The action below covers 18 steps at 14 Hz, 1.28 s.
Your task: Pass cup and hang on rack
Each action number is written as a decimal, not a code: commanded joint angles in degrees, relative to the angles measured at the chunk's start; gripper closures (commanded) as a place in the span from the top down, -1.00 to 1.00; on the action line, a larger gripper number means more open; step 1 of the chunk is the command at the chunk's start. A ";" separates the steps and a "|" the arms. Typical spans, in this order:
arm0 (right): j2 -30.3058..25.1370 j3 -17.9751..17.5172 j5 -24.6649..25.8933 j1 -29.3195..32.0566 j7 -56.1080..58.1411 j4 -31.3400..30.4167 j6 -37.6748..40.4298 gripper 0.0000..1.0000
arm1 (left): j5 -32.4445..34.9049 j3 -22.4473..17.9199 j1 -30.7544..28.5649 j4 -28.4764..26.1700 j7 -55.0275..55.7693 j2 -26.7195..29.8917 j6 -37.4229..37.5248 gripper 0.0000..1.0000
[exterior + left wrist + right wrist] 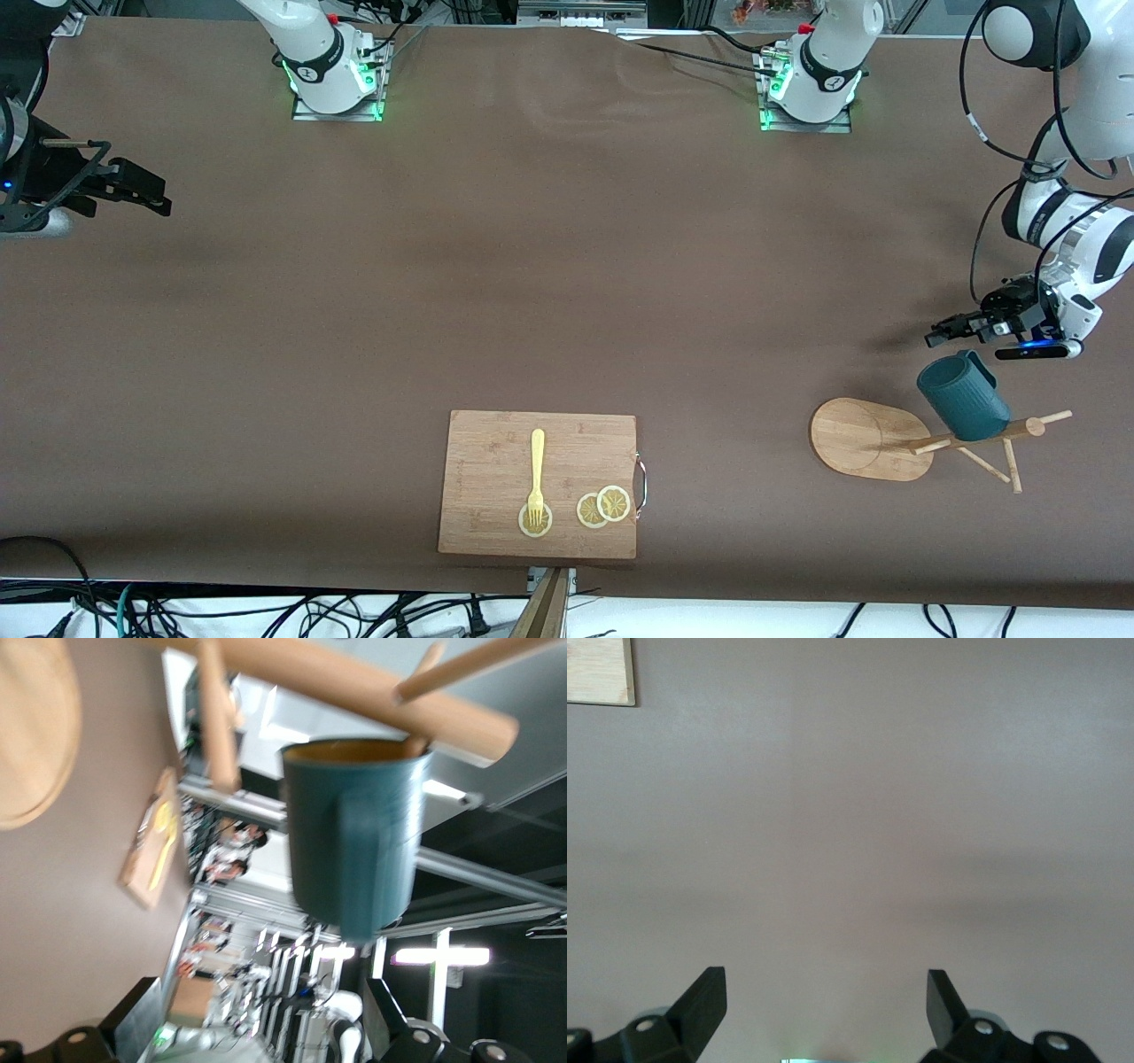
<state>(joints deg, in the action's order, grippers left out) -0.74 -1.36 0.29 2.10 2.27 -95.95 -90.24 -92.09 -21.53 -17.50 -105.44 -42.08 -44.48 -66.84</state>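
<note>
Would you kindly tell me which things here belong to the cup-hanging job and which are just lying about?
Job: cup hung on a peg of the rack; open left hand beside it.
Lying about: cutting board, fork, lemon slices.

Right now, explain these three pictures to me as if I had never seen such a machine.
Two white robot arms are bolted to a brown table. The big picture looks down from across the table; the other two come from cameras on each arm's wrist.

The left gripper, a two-finger claw, is open and hangs beside the cup, holding nothing. The teal cup hangs on a peg of the wooden rack; the left wrist view shows it close up.

The right gripper waits open over the right arm's end of the table.

Also there: a cutting board carrying a yellow fork and lemon slices.
</note>
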 commanded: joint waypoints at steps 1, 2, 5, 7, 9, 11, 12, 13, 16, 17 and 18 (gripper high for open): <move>-0.14 0.04 -0.20 -0.16 -0.78 1.03 1.30 1.00 | 9.70 -0.35 -0.78 -0.20 -3.78 3.68 0.40 1.00; -0.14 0.04 -0.20 -0.16 -0.78 1.03 1.30 1.00 | 14.52 -0.35 -0.87 -0.20 -3.71 5.52 0.40 1.00; -0.14 0.04 -0.20 -0.16 -0.78 1.03 1.30 1.00 | 29.03 -0.44 -0.61 -0.12 -3.27 11.76 -0.04 1.00; -0.14 0.04 -0.20 -0.16 -0.78 1.03 1.30 1.00 | 33.97 -0.62 -0.17 0.59 -2.92 15.37 -1.17 1.00; -0.14 0.04 -0.20 -0.16 -0.78 1.03 1.30 1.00 | 39.68 -0.62 1.31 1.46 -0.47 20.20 -4.07 1.00; -0.14 0.04 -0.20 -0.16 -0.78 1.03 1.30 1.00 | 45.57 -0.53 3.33 5.66 5.31 22.58 -4.52 1.00; -0.14 0.04 -0.20 -0.16 -0.78 1.03 1.30 1.00 | 48.38 -0.53 4.56 8.12 7.69 23.11 -4.61 1.00; -0.14 0.04 -0.20 -0.16 -0.78 1.03 1.30 1.00 | 51.89 -0.44 5.88 10.76 9.28 23.21 -5.74 1.00; -0.14 -0.05 -0.20 -0.16 -0.78 1.03 1.30 1.00 | 64.98 1.92 9.14 17.01 12.63 23.38 -12.06 1.00; -0.14 -0.05 -0.20 -0.16 -0.78 1.03 1.30 1.00 | 67.89 3.50 9.49 17.98 12.73 23.56 -13.21 1.00; -0.14 0.04 -0.20 -0.16 -0.78 1.03 1.30 1.00 | 70.96 4.21 10.28 19.21 13.34 23.91 -14.35 1.00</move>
<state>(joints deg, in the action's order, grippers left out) -0.74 -1.36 0.28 2.09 2.27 -95.92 -90.24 -26.59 -18.82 -8.38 -89.23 -30.35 -20.45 -79.51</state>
